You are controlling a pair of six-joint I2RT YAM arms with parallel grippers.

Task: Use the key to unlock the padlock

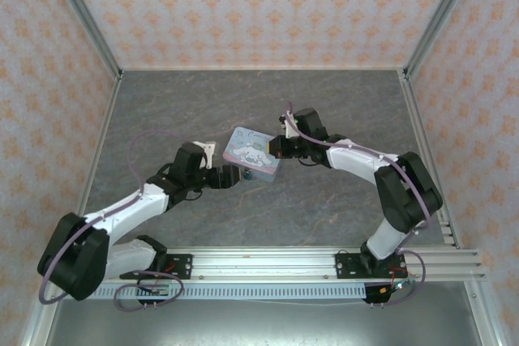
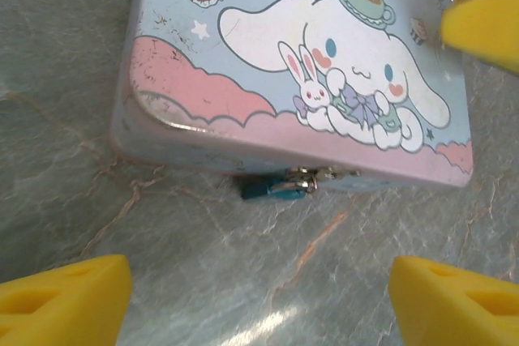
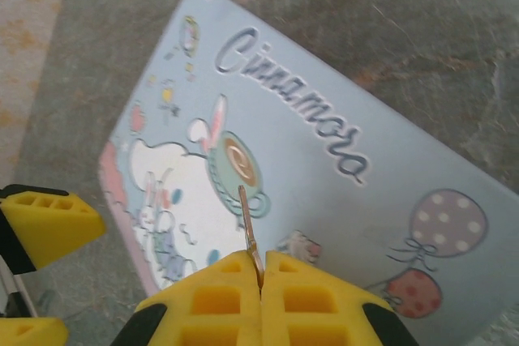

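Two claws flank the pastel cartoon tin [image 1: 253,154] in the middle of the counter [image 1: 324,208], one on each side. The padlock [image 2: 272,188], a small teal body with a bright metal part, sits at the tin's front wall just under the lid's edge, lying sideways close to the counter. It looks fastened to the latch, though the metal parts are too small to read for certain.

The left claw [image 2: 259,281] is spread wide with nothing between its yellow fingers [image 2: 69,301]. It faces the padlock from just in front, short of touching it. The right claw [image 3: 260,269] is pressed together on the key [image 3: 249,228], pinching its lower end so that the thin brownish blade sticks out ahead of the fingertips. The key hangs above the tin's lid near the printed teacup, apart from the padlock and not yet at it.

By my reading, the step in hand is the set-up: the key is gripped and the padlock is about to be steadied. The next move calls for the left claw to ease forward and close on the teal body so the lock cannot swing, with its keyhole turned toward the right arm. Then the right claw must carry the key past the front edge and line the blade up with the slot, which I cannot make out from here.
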